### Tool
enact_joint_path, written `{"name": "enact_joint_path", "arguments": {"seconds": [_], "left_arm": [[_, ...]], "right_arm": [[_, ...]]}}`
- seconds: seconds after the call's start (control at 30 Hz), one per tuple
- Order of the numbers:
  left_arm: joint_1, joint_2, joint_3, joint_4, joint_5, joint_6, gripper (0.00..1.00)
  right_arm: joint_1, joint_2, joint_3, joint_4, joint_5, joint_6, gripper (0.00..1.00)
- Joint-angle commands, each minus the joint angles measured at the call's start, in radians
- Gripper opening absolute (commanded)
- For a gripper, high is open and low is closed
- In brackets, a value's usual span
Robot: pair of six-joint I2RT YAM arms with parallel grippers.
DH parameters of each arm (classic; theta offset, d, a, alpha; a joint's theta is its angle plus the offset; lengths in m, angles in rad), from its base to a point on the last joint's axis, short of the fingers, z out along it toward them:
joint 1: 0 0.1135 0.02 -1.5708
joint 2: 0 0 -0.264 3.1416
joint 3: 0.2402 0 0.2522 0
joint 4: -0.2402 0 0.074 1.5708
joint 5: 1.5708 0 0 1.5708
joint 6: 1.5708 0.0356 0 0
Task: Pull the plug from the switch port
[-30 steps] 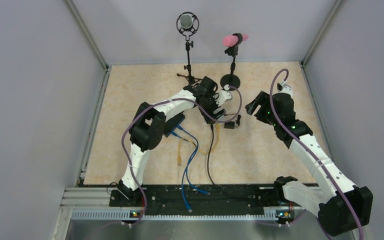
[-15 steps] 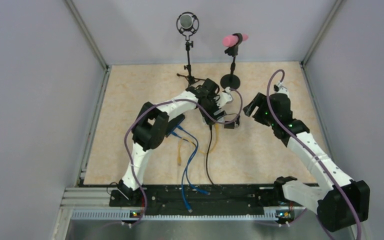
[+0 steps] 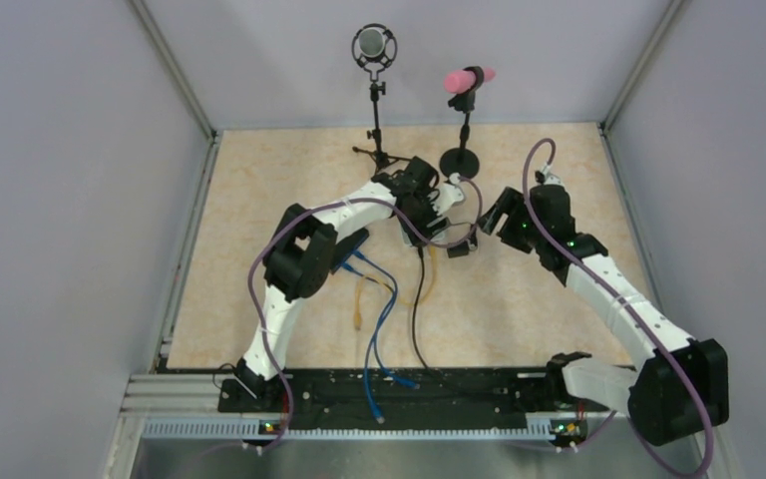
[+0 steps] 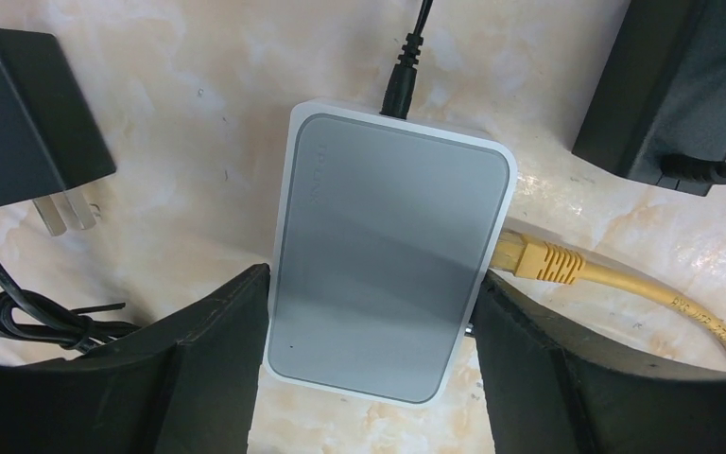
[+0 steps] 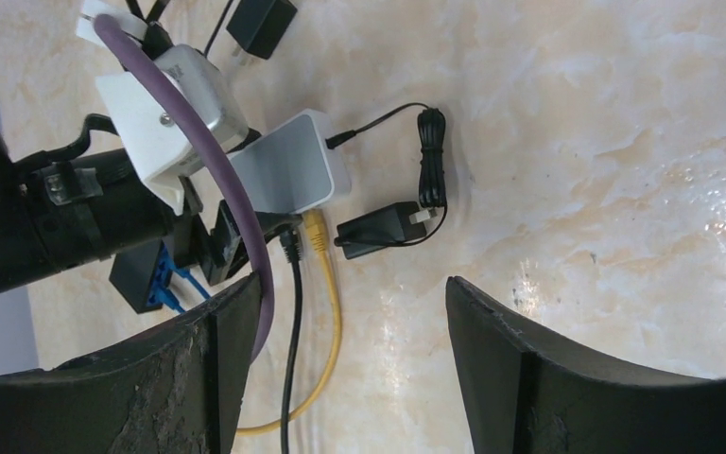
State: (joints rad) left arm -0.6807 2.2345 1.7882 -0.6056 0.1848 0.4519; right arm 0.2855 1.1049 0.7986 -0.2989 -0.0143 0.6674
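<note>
The left pincer (image 4: 373, 281) clamps the near end of the network switch (image 4: 392, 218), one finger against each long side, apparently to brace it on the tabletop (image 4: 198, 85) against a pull. The yellow Ethernet plug (image 4: 529, 257) sits in the switch's side port. The right pincer (image 5: 350, 284) hangs above, spread wide and empty, probably lining up on that plug.
</note>
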Motion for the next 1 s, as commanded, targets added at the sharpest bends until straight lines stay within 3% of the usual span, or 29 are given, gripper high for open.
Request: {"name": "enact_joint_path", "arguments": {"seconds": [0.0,0.17,0.4,0.67,0.97], "left_arm": [[0.001,-0.051,-0.051,-0.025,0.023,-0.067,0.32],[0.001,-0.138,-0.208,0.082,0.062,-0.115,0.29],[0.001,-0.185,-0.296,0.113,0.089,-0.154,0.29],[0.001,-0.271,-0.442,0.302,0.123,-0.239,0.31],[0.0,-0.259,-0.444,0.307,0.132,-0.249,0.35]], "right_arm": [[0.001,0.049,0.034,0.038,-0.055,0.034,0.71],[-0.001,0.068,0.023,0.084,-0.076,0.075,0.69],[-0.031,0.075,-0.007,0.136,-0.12,0.162,0.66],[-0.121,0.115,-0.11,0.314,-0.299,0.318,0.63],[-0.133,0.281,-0.067,0.437,-0.452,0.358,0.61]]}}
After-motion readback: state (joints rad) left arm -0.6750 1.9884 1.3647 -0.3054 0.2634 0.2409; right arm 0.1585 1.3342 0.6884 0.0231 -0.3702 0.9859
